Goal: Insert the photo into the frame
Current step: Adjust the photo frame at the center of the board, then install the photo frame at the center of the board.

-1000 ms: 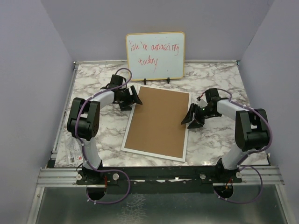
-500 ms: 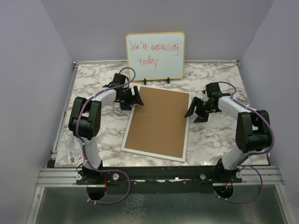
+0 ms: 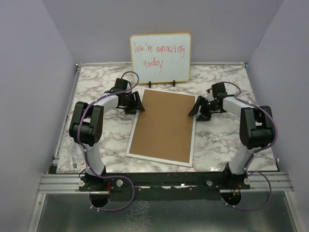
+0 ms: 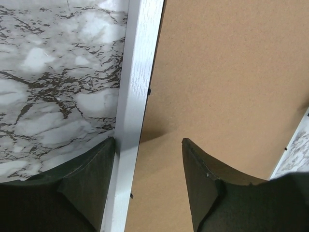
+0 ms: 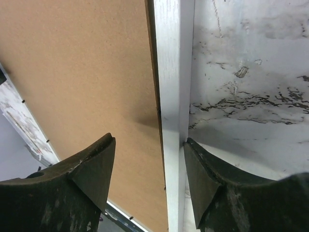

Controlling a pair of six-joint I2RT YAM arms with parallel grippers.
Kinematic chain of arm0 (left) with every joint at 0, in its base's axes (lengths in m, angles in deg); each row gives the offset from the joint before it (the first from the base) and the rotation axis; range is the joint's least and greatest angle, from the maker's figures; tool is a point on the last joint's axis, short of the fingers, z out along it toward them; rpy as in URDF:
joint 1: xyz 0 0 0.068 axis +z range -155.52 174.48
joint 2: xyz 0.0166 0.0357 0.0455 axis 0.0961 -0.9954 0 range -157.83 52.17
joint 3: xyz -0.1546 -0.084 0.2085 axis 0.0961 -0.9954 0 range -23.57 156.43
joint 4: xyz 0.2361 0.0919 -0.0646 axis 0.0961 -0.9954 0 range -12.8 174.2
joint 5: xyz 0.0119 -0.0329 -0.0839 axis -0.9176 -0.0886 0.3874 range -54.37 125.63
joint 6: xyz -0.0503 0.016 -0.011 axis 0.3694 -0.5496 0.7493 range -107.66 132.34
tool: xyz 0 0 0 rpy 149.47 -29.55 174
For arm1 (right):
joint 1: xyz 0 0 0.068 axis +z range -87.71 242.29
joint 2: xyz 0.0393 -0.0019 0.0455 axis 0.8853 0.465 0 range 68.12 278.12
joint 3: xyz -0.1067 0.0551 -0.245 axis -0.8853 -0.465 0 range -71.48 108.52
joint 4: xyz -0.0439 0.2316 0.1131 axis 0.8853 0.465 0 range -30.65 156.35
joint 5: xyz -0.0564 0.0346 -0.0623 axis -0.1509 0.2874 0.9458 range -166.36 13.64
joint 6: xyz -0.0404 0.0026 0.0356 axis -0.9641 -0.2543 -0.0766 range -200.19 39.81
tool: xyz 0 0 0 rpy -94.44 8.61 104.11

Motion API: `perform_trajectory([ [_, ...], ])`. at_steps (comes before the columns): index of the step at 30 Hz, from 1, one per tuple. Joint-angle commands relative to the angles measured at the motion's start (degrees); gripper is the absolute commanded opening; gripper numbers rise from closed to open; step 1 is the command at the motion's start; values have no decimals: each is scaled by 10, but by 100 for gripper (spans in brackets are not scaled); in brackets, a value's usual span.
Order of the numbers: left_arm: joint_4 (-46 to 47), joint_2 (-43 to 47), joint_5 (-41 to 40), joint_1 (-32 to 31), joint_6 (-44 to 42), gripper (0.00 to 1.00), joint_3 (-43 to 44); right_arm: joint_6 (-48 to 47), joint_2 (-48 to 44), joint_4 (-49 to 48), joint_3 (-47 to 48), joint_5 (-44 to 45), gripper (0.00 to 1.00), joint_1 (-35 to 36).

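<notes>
Overhead and wrist views, bimanual frame task. The frame (image 4: 137, 87) is laid face down near the centre of the marble tabletop (image 3: 222, 140), with its long axis set roughly from 12 to 6 o'clock in the overhead view and the far end swung slightly toward 1 o'clock. Its opening is covered by the brown backing board (image 3: 164, 125). The photo is not seen in any view, and whether it lies beneath the board cannot be told.

The left tool (image 3: 139, 102) is placed at the left long rim, close to the far left corner, so the frame lies at 3 o'clock from it. The right tool (image 3: 197, 108) is placed at the right long rim, close to the far right corner, so the frame lies at 9 o'clock from it. Each tool is spread and straddles its white rim, with one finger outside over the marble and the other over the board. Nothing is pinched.

Neither arm is the nearer, as both are set at the rim. The coming move is judged to turn on this straddle across the two long sides. A whiteboard (image 3: 160, 57) is propped at 12 o'clock.
</notes>
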Motion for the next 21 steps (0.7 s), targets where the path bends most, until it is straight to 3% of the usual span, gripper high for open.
perform_trajectory([
  [1,-70,-2,0,-10,-4,60,-46,-25,4,10,33,12,62,9],
  [4,-91,29,-77,-9,-4,66,-40,-21,-18,52,85,136,62,9],
  [6,-97,43,-101,-8,-5,71,-33,-25,-23,51,116,174,62,9],
  [9,-97,53,-112,-7,-4,77,-27,-41,4,18,167,149,63,9],
  [21,-62,29,-67,-7,-3,77,11,-64,201,-24,417,24,56,18],
])
